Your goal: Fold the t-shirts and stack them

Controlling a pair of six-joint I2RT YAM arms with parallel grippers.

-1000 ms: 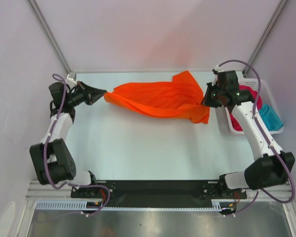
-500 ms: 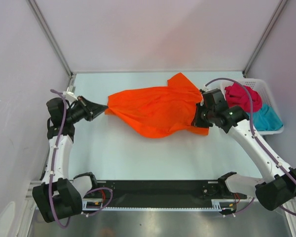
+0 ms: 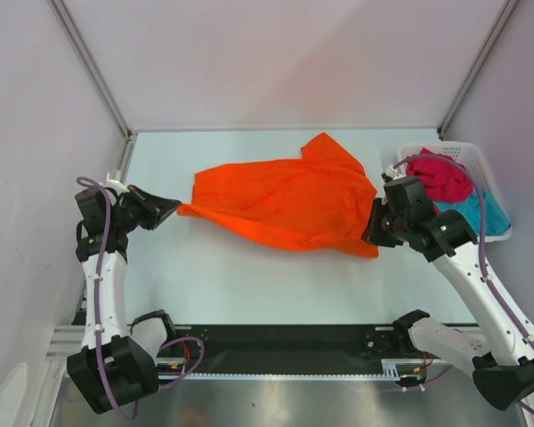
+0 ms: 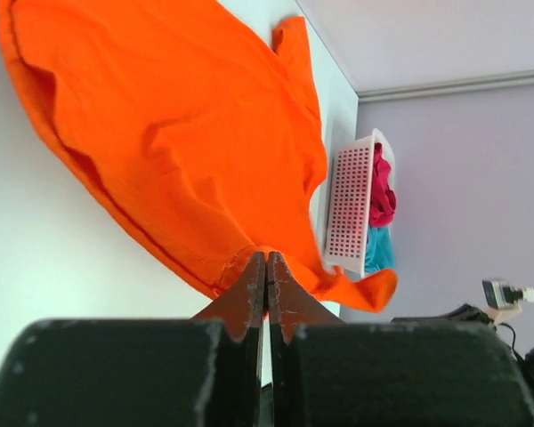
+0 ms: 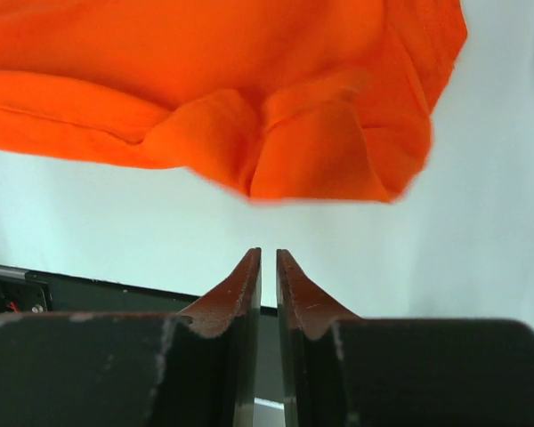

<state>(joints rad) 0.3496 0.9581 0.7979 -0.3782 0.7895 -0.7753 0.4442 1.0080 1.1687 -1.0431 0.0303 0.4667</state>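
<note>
Orange t-shirt (image 3: 285,200) spread crumpled across mid counter (image 3: 249,276), unfolded. Left corner pinched in left gripper (image 3: 172,208), jaws clamped together on the hem. Right gripper (image 3: 371,233) just off the shirt's right edge, jaws a sliver apart, nothing between, cloth clear of the tips. Crimson t-shirt (image 3: 440,176) and teal t-shirt (image 3: 498,218) bunched in white basket (image 3: 476,153), far right.
</note>
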